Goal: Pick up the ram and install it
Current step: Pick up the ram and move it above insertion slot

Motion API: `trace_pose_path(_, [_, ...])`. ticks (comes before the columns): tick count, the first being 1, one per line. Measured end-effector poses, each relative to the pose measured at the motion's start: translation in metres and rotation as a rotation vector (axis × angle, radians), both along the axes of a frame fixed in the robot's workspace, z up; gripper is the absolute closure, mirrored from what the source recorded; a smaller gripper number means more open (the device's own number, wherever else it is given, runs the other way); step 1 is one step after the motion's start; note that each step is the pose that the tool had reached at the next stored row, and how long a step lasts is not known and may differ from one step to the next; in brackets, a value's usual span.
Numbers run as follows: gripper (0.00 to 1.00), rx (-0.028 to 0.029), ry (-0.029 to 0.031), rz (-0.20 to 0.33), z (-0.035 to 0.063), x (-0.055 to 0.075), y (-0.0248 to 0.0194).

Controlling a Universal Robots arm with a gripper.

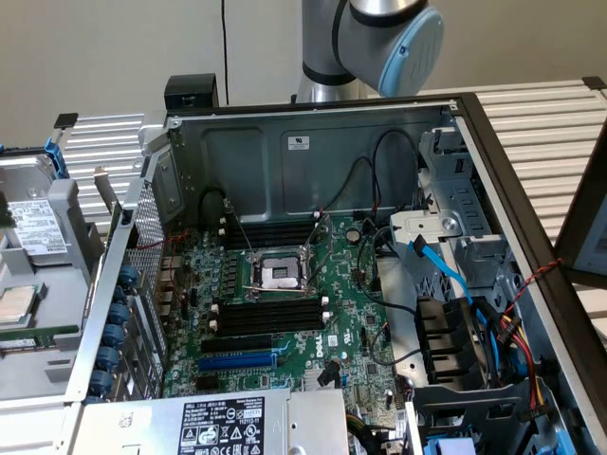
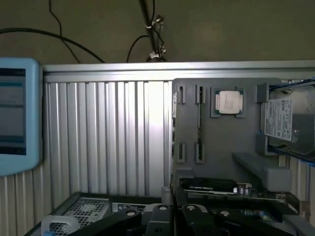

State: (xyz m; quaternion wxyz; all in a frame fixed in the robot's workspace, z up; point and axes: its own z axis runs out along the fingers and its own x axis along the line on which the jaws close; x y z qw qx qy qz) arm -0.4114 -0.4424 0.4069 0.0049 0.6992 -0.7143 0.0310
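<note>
One ram (image 2: 199,124) stands on edge as a thin dark stick in a slot of the grey holder tray (image 2: 221,142). In the exterior view a thin green strip, likely the same ram (image 1: 38,335), lies in that tray (image 1: 38,365) at the exterior view's left, outside the computer case. My gripper (image 2: 174,221) hangs well short of the tray, with its black knuckles at the picture's edge and another thin ram held edge-on between its fingers. The arm's grey and blue joint (image 1: 398,38) rises behind the case. The long black memory slots (image 1: 270,318) on the green motherboard (image 1: 356,327) look empty.
The holder tray also carries a processor (image 2: 229,102) and a hard drive (image 2: 285,120). A pale blue screen (image 2: 17,115) stands beside the ribbed metal table (image 2: 108,137). Inside the case are the processor socket (image 1: 280,275), a blue slot (image 1: 237,361), loose cables (image 1: 446,275) and the power supply (image 1: 218,422).
</note>
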Motion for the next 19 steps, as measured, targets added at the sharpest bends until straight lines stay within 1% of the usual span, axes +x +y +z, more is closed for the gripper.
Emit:
trace_pose_path(2, [0.87,0.0000,0.0000,0.000,0.0014,0.007,-0.0018])
trace_pose_path(8, [0.87,0.0010,0.0000,0.005,0.0022,0.029,-0.0040])
trace_pose_path(16, [0.87,0.0015,0.0003,0.009,0.0026,0.061,-0.0084])
trace_pose_path(19, [0.87,0.0018,0.0003,0.011,0.0026,0.073,-0.0092])
